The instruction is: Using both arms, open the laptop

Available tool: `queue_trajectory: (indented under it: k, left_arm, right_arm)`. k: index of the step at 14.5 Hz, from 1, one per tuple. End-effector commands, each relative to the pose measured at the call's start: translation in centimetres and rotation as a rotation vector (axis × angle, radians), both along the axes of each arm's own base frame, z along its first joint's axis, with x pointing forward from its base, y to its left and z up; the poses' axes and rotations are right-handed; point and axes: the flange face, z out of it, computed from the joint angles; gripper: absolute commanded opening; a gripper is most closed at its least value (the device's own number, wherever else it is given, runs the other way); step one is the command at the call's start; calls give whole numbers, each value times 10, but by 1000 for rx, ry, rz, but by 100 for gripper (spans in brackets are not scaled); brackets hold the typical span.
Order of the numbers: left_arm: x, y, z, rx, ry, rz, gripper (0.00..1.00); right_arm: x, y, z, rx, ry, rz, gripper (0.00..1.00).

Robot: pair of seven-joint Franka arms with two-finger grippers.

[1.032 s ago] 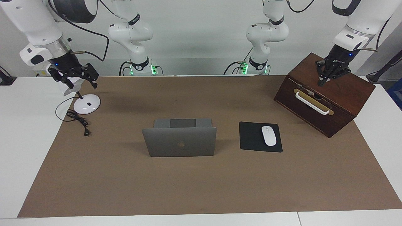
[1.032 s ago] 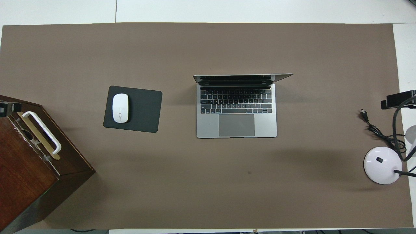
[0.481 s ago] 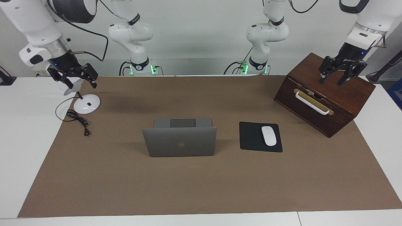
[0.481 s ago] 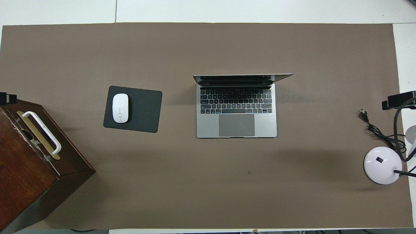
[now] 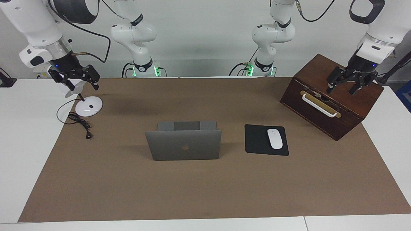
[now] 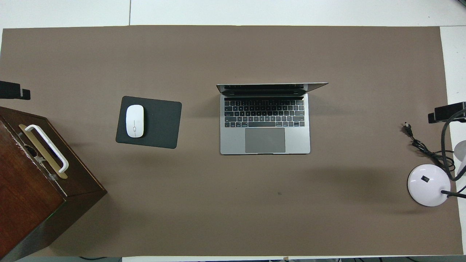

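The silver-grey laptop [image 5: 184, 146] stands in the middle of the brown mat with its lid raised nearly upright. The apple logo faces away from the robots, and the keyboard and trackpad show in the overhead view [image 6: 265, 123]. My left gripper [image 5: 343, 87] is open and empty in the air over the wooden box [image 5: 334, 102], well away from the laptop. Only its tip shows in the overhead view [image 6: 14, 91]. My right gripper [image 5: 80, 82] is open and empty over the white desk lamp [image 5: 89, 106]. It also shows at the edge of the overhead view [image 6: 446, 112].
The wooden box with a white handle [image 6: 47, 153] sits at the left arm's end. A black mouse pad [image 5: 257, 141] with a white mouse [image 5: 275, 138] lies beside the laptop. The lamp's black cable [image 5: 80, 123] trails on the mat at the right arm's end.
My left gripper has gone from shut to open over the box and has drifted toward the left arm's end of the table. The right gripper and the laptop have not moved.
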Motion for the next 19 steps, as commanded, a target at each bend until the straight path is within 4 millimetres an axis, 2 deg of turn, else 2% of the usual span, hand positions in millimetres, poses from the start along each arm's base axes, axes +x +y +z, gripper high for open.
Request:
queue_trajectory:
  k: [1, 5, 9, 11, 19]
  left_arm:
    - [8, -18, -3, 56, 36, 36, 100]
    - [1, -20, -5, 65, 69, 97, 100]
    - [-2, -23, -10, 68, 78, 78, 100]
    - [-3, -30, -11, 67, 72, 65, 100]
    - [-7, -30, -4, 66, 61, 67, 100]
  right_arm:
    - [-9, -2, 1, -14, 3, -2, 100]
    - [-9, -4, 2, -47, 8, 4, 100]
    - [-9, -5, 2, -48, 5, 4, 100]
    - [-9, -5, 2, -48, 5, 4, 100]
    - [-9, -6, 2, -53, 3, 15, 100]
